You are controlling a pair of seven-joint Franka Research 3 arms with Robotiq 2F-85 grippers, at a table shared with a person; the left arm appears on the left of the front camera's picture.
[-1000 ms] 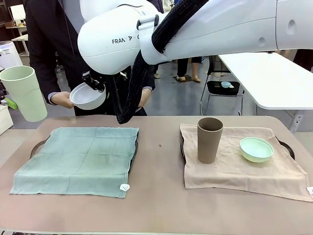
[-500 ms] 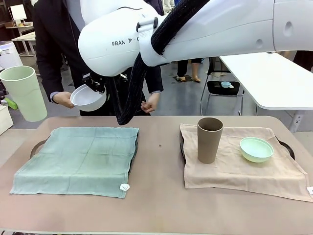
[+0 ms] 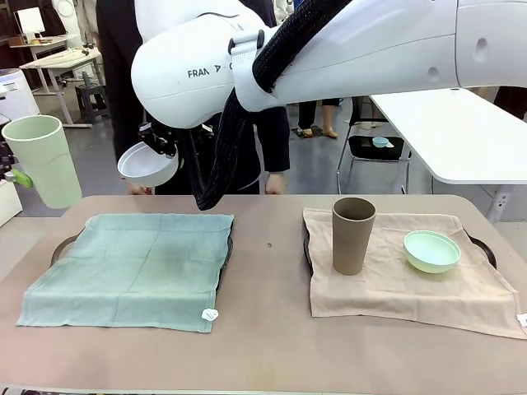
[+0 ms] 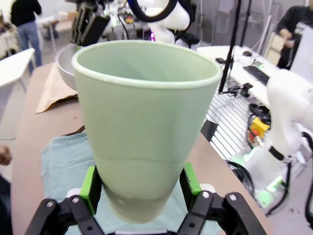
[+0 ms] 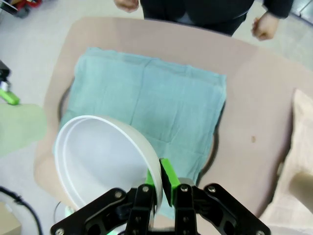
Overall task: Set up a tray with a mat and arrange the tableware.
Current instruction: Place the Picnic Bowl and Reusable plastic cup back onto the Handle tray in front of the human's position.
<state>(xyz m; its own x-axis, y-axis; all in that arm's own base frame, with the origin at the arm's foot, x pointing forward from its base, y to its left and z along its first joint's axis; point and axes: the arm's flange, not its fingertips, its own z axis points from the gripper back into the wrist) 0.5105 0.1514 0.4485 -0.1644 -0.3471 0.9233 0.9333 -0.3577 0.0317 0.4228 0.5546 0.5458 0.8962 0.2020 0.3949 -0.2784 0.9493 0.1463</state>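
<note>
My left gripper point(image 4: 141, 188) is shut on the pale green cup point(image 4: 145, 122), held upright in the air off the table's left edge point(image 3: 41, 159). High above the green mat's far edge, my right gripper point(image 5: 161, 186) is shut on the rim of the white bowl point(image 5: 102, 161), which hangs tilted point(image 3: 148, 163). The green mat point(image 3: 136, 267) lies over the left tray point(image 3: 62, 244) with nothing on it. On the beige mat point(image 3: 395, 276) over the right tray point(image 3: 486, 248) stand the taupe-brown cup point(image 3: 352, 234) and the mint green bowl point(image 3: 431, 250).
A person in dark clothes stands at the far side, both hands point(image 5: 266, 24) hanging free near the table's far edge. A small white tag point(image 3: 210, 314) lies at the green mat's front corner. Bare tabletop point(image 3: 268, 271) runs between the two trays.
The person let go of the white bowl, drew both hands back and shifted to the right. The bowl stays in my right gripper; the green cup barely moved.
</note>
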